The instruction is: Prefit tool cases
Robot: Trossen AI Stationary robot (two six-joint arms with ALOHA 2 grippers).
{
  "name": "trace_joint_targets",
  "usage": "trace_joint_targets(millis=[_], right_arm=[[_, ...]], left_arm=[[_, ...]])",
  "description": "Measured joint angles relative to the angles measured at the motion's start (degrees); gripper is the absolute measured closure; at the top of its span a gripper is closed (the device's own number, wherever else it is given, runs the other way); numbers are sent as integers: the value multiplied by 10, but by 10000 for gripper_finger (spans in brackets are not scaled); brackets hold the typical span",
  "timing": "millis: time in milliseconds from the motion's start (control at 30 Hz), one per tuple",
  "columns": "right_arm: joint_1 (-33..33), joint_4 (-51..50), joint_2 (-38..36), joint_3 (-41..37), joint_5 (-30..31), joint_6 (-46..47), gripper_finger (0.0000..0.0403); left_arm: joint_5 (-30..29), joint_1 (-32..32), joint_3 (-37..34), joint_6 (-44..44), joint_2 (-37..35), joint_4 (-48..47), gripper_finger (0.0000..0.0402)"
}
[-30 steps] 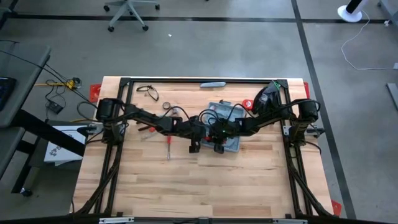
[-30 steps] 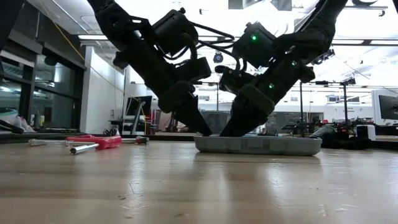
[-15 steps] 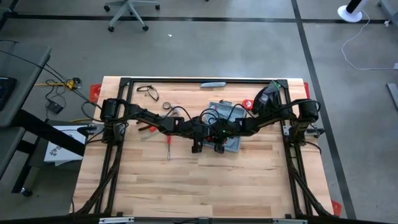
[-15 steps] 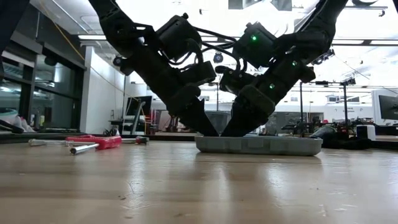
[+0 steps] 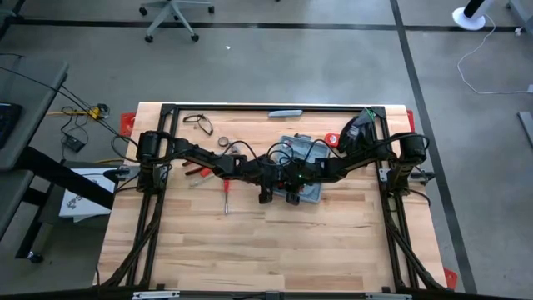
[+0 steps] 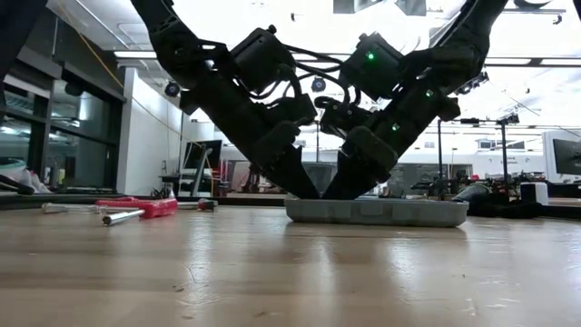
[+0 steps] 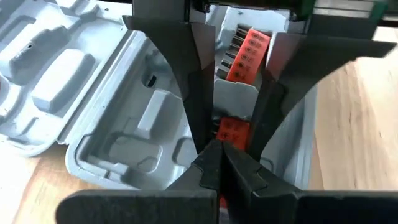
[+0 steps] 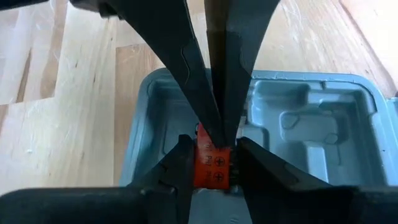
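The case (image 5: 301, 171) lies open mid-table toward the far side, both grippers meeting over its near tray: the left gripper (image 7: 216, 163) shut, the right gripper (image 8: 211, 163) loosely straddling an orange bit holder (image 8: 212, 167), which next needs pressing home.

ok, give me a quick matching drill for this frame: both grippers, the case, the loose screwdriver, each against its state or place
1. left gripper
2. right gripper
3. tool case
4. red-handled screwdriver

A. fingers apart, one on either side of the orange bit holder
B. on bare wood, on the left arm's side of the case
C. fingers shut, tips down at the orange bit holder
D. lying open, moulded inside up

Pairs: 1-C, 2-A, 3-D, 4-B
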Motion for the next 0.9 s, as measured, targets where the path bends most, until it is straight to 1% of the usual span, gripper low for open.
trace_joint_targets(millis=[400,800,900], right_arm=[[0,-1,-6,0,-1,0,290],[0,-40,-79,-3,0,-1,290],[0,-40,-87,-3,2,-2,290]], left_arm=[[7,0,0,-6,9,17,401],[7,0,0,-10,10,23,401],[7,0,0,-11,10,24,401]])
